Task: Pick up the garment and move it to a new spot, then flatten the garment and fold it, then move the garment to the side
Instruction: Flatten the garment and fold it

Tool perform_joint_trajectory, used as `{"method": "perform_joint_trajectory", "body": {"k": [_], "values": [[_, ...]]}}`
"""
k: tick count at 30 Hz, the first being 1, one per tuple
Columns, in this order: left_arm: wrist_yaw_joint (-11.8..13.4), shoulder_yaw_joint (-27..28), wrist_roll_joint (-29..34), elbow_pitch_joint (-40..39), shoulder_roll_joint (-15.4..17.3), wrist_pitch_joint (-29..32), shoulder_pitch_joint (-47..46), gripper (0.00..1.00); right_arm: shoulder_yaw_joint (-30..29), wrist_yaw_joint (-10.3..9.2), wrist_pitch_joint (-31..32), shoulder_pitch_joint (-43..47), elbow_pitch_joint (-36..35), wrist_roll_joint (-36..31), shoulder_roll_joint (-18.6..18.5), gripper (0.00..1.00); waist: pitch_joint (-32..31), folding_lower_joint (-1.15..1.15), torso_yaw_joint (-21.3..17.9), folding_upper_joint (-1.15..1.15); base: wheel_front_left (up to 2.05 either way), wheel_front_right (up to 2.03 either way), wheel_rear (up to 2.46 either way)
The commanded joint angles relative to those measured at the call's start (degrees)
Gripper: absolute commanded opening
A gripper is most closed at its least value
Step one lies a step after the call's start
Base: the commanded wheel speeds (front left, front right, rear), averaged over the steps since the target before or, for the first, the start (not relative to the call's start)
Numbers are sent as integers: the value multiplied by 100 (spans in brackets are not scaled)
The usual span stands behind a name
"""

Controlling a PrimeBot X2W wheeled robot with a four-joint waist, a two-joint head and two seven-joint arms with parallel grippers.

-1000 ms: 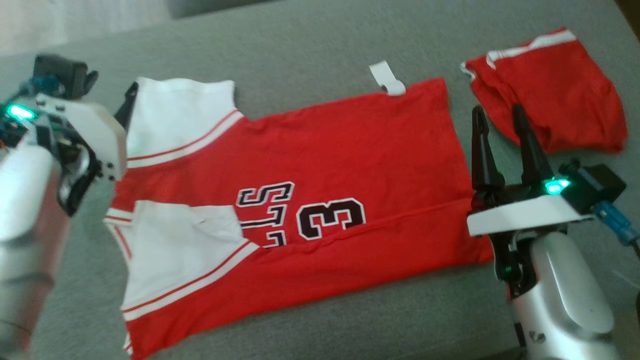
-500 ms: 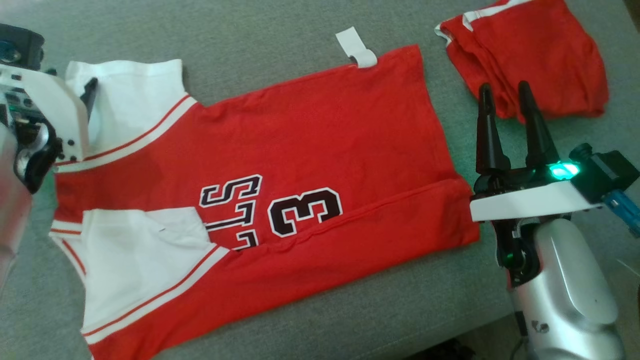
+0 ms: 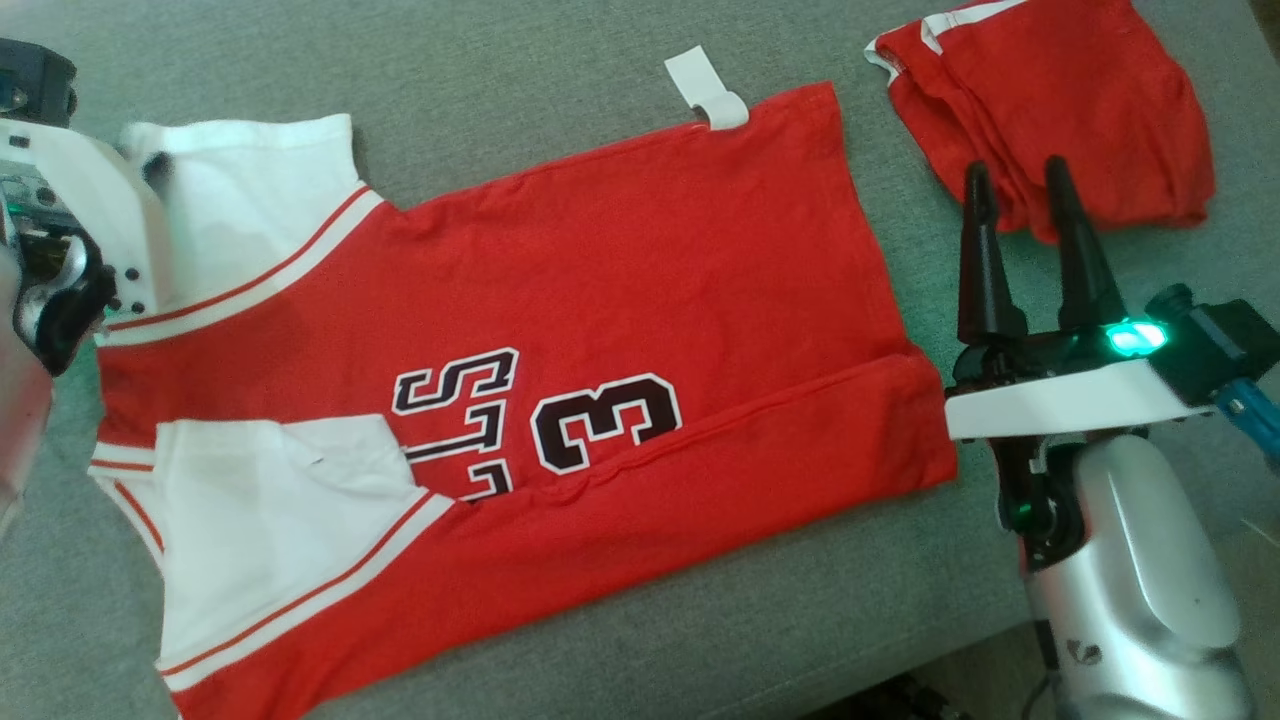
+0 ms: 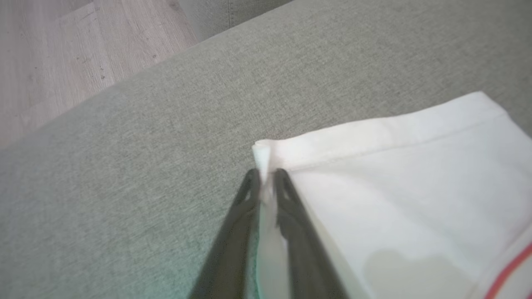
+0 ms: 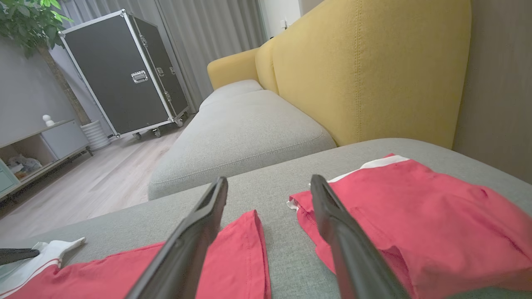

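Note:
The garment [image 3: 620, 290] is a red jersey with white sleeves and black lettering, lying on the grey cushion [image 3: 560, 60] with its near side folded over part of the lettering. My left gripper [image 4: 266, 178] is at the far corner of the upper white sleeve [image 3: 250, 190], and its two dark fingers pinch the sleeve's folded edge between them. In the head view the left wrist housing [image 3: 90, 220] covers most of those fingers. My right gripper [image 3: 1015, 180] hovers open just past the jersey's hem, holding nothing. In the right wrist view, that gripper [image 5: 270, 180] has the hem [image 5: 232, 257] below its left finger.
A second red piece with white trim [image 3: 1080, 120] lies crumpled at the far right, close to my right fingertips [image 5: 415, 220]. A white tag [image 3: 705, 90] sticks out from the jersey's far edge. Behind stand a yellow sofa back [image 5: 374, 70] and a black flight case [image 5: 120, 74]. Wood floor [image 4: 62, 54] lies beyond the cushion.
The head camera has shifted, so the whole picture slid left and up. My left fingers have closed on the white sleeve's corner. The right gripper stays open in place.

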Motion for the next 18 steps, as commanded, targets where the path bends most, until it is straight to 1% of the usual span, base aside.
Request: {"method": "perform_joint_trajectory", "body": {"k": [1,4,7,10,13,15,18], "values": [[10,134,-119,-8,285,-43,-135,0,35,-4,-26,-102,-233,-69,-8,100,-32,0,38,0,0,0,0],[10,101,-174,8,272,-212,-106,0,-7,-4,25,-104,-267,-159,-8,100,-89,0,80,0,0,0,0],[10,25,-176,-48,216,-656,-88,0,-34,-4,242,-136,-331,-407,-8,100,-222,0,184,0,0,0,0],[10,-50,-142,-188,131,-1240,-97,0,-13,-4,663,-190,-442,-648,-8,100,-389,0,343,0,0,0,0],[10,-126,-111,-377,6,-1797,-91,0,-75,-4,1181,-289,-559,-1044,-10,100,-557,0,589,0,0,0,0],[10,-157,-149,-524,-88,-2106,-55,0,-138,-4,1549,-380,-586,-1224,-90,100,-663,0,797,0,0,0,0],[10,-250,-118,-764,-146,-2490,19,0,-168,-4,2150,-562,-430,-1257,-317,100,-779,0,1097,0,0,0,0]]}}
